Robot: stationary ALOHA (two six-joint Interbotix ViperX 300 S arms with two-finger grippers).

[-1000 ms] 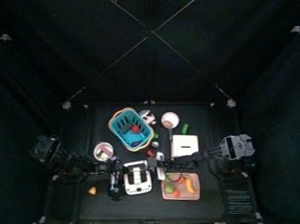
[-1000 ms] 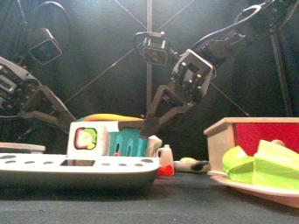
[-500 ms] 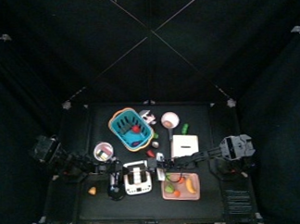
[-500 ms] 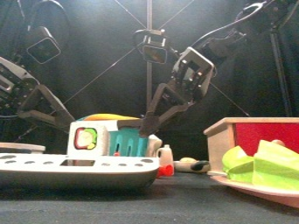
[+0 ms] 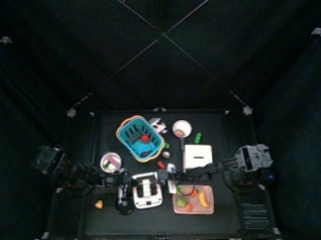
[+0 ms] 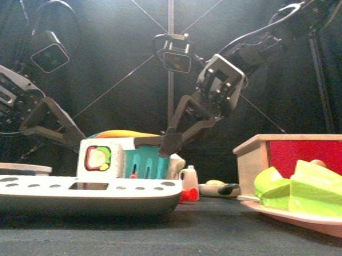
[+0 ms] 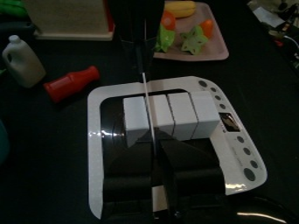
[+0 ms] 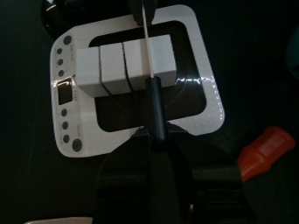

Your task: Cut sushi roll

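A white sushi roll (image 7: 170, 115) in several joined segments lies across a white device with buttons, which also shows in the top view (image 5: 146, 189). My right gripper (image 8: 152, 144) is shut on a knife by its dark handle (image 8: 152, 103). The thin blade (image 8: 142, 44) lies across the roll between two segments. The same blade (image 7: 145, 96) shows in the left wrist view, near one end of the roll. My left gripper (image 7: 160, 175) sits low at the device's other side, jaws together and empty. In the front view the right gripper (image 6: 170, 143) hangs over the device (image 6: 80, 190).
A pink plate (image 5: 206, 206) with green and orange toy food lies right of the white device. A teal basket (image 5: 140, 138) stands behind the device. A red piece (image 7: 73, 81) and a white bottle (image 7: 21, 61) lie close by. A wooden box (image 6: 301, 160) stands behind the plate.
My right gripper has stayed still over the white device with the knife. The left arm has not moved.
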